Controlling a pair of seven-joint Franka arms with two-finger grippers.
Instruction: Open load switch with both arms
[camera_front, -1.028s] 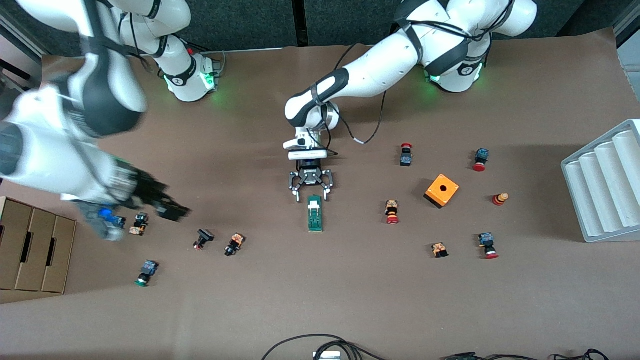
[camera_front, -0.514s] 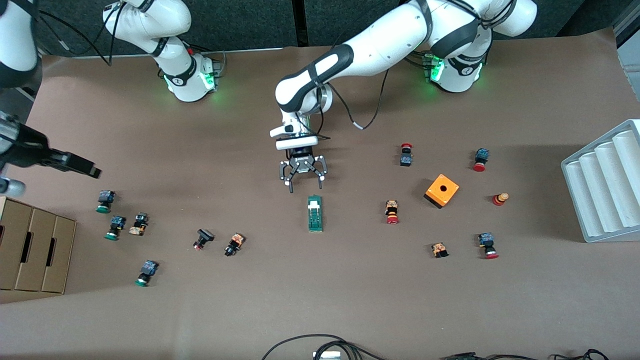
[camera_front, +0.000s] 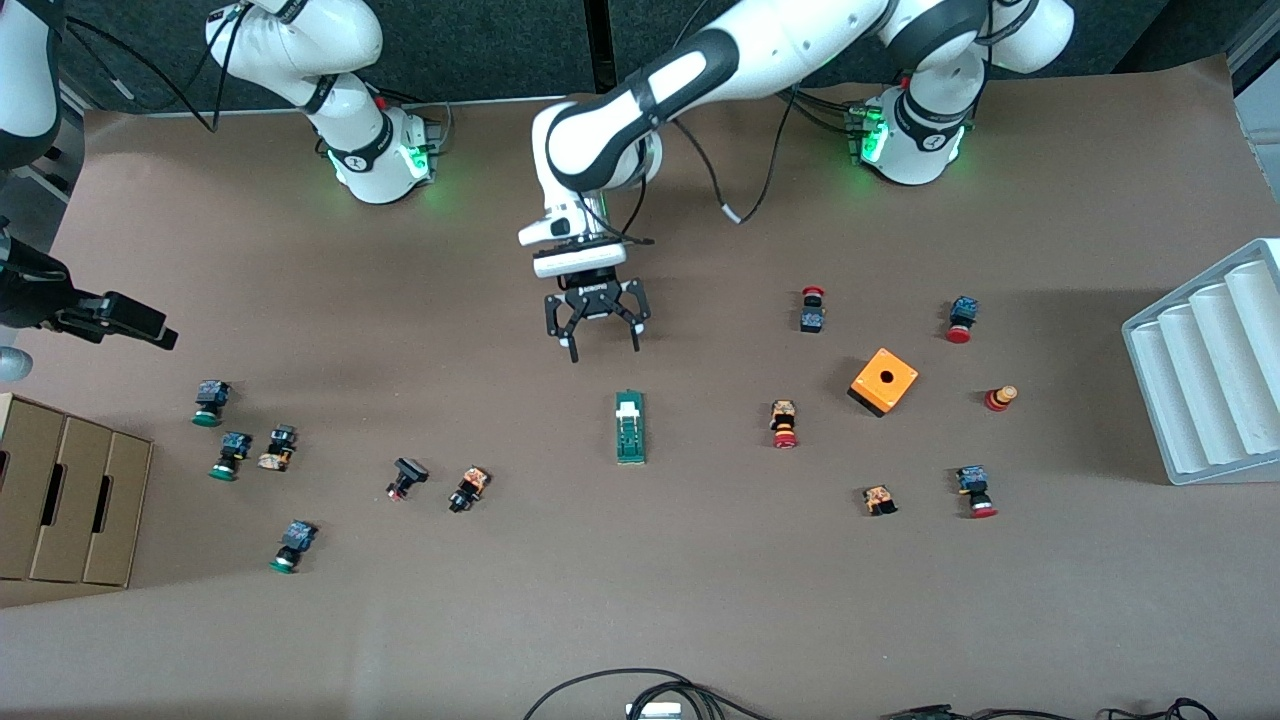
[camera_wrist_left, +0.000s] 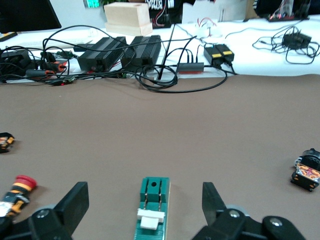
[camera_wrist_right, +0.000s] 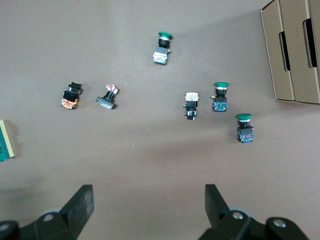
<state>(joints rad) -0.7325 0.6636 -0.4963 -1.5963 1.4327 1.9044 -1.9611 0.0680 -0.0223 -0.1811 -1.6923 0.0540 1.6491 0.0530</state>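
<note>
The load switch (camera_front: 630, 427), a narrow dark-green block with a white tab, lies flat mid-table. In the left wrist view the load switch (camera_wrist_left: 152, 207) sits on the table in line with the gap between the fingers, touching neither. My left gripper (camera_front: 603, 350) (camera_wrist_left: 145, 200) hangs open over bare table between the switch and the arms' bases. My right gripper (camera_front: 158, 335) (camera_wrist_right: 148, 200) is open and empty, up over the right arm's end of the table near the green-capped buttons (camera_wrist_right: 220, 96). One end of the switch (camera_wrist_right: 6, 140) shows at the edge of the right wrist view.
An orange cube (camera_front: 884, 381) and red-capped buttons (camera_front: 784, 423) lie toward the left arm's end, by a white ribbed tray (camera_front: 1210, 360). Cardboard boxes (camera_front: 70, 500) and green-capped buttons (camera_front: 222, 455) lie at the right arm's end. Cables (camera_front: 640, 690) lie at the table's near edge.
The left gripper has drawn back from the switch's white-tab end toward the arms' bases, still open. The right arm has swung away toward its own end of the table, uncovering green-capped buttons.
</note>
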